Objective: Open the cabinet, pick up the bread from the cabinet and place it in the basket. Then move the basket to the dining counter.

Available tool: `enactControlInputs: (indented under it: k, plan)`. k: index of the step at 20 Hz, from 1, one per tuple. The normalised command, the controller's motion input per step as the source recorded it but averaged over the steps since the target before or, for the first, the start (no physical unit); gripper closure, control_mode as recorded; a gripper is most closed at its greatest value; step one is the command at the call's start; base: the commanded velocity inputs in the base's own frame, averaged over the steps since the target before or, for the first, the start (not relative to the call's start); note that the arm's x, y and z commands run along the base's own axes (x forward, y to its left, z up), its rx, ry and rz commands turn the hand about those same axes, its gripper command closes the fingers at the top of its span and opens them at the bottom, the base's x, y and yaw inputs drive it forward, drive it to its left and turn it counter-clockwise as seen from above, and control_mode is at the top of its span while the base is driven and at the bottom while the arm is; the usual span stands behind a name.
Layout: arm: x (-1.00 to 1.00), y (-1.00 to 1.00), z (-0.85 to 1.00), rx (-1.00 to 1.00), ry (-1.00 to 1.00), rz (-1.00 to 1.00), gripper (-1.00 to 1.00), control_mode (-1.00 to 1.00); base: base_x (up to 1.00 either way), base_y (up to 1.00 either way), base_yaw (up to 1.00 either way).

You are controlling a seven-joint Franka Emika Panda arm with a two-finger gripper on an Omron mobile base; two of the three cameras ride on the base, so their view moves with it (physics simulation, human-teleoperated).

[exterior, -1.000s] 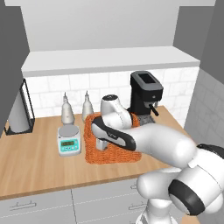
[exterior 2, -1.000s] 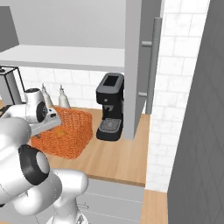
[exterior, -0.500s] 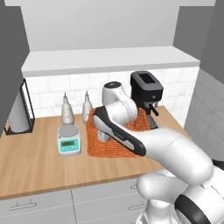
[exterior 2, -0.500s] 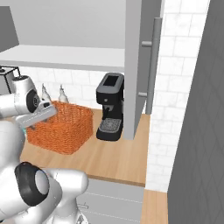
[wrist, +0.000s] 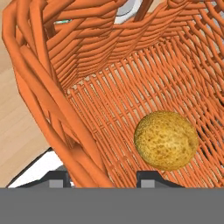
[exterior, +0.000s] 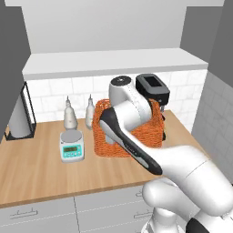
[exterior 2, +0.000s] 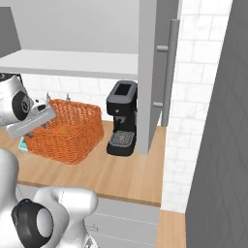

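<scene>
My gripper (wrist: 103, 177) has swung to the basket (wrist: 109, 87) wall, fingers straddling its rim; bread (wrist: 166, 140) lies inside; whether they pinch yet I cannot tell; carrying comes next.

Both base views flank the basket (exterior: 132, 132); hand view looks closely inside.

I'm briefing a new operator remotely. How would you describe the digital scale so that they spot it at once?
Start at the wood counter backed by white tiles and find the bright-orange woven basket. Just left of it, in the left base view, sits the digital scale, in front of two slim bottles. It is low and boxy, with a round silver platform on top and a small screen on its pale teal front.
</scene>
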Motion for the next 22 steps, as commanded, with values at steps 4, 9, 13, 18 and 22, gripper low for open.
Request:
enactControlInputs:
  k: [4,9,13,18,22]
  plan:
    - [-0.34,-0.22,0.39,0.0,-0.11,0.0,1.0,-1.0,0.0,0.0,0.0]
    - [-0.29,-0.56,0.29,0.09,-0.03,0.0,1.0,-1.0,0.0,0.0,0.0]
    - [-0.19,-0.6,0.15,0.0,-0.02,0.0,1.0,-1.0,0.0,0.0,0.0]
    - [-0.01,-0.51,0.01,-0.04,0.0,0.0,1.0,-1.0,0.0,0.0,0.0]
    - [0.0,-0.59,0.0,0.0,-0.01,0.0,1.0,-1.0,0.0,0.0,0.0]
